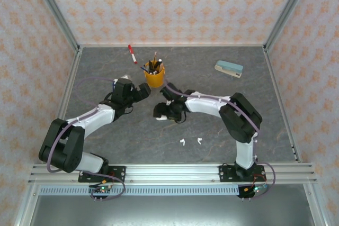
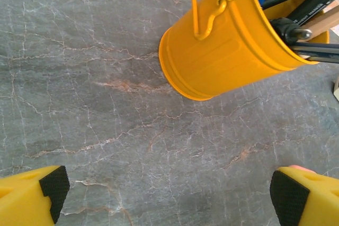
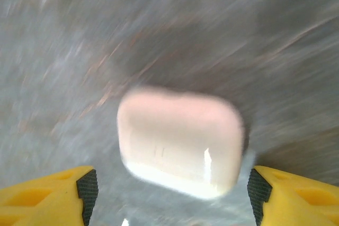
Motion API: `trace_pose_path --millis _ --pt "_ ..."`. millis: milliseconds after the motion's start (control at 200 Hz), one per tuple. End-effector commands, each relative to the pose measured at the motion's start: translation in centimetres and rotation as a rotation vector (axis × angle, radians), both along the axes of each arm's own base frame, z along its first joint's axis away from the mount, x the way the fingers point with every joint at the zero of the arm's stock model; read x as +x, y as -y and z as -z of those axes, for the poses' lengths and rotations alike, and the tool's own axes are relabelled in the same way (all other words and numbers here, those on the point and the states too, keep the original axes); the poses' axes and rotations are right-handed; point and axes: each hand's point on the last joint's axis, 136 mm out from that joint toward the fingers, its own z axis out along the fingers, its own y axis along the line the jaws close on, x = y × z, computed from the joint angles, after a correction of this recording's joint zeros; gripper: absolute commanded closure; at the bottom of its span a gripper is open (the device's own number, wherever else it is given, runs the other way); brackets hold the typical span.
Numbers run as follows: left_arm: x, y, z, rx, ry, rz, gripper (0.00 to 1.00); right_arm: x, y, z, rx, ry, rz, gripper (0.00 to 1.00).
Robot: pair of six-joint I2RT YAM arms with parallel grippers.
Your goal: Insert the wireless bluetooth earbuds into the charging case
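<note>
Earbuds point(image 1: 181, 142), two white ones side by side, lie on the grey table point(image 1: 132, 144) at lower centre of the top view, apart from both arms. Up and left of them the right gripper point(image 1: 160, 112) hangs over a pale pink-white charging case point(image 3: 180, 144), which sits blurred at mid-frame in its wrist view between partly closed jaws. Left gripper point(image 2: 169, 189) is spread wide and holds nothing, just below a yellow pen cup point(image 2: 228, 41) at upper right.
</note>
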Motion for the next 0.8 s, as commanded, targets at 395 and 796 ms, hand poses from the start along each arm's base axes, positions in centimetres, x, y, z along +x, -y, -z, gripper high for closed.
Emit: trace_pose_path --millis 395,796 --pt "1.3 -2.5 -2.1 -0.018 0.042 -0.077 0.0 1.0 3.5 -3.9 -0.23 0.184 0.001 0.21" --pt "0.6 -3.1 -2.9 0.002 0.051 -0.088 0.0 4.6 -0.1 0.2 -0.243 0.192 -0.011 0.21"
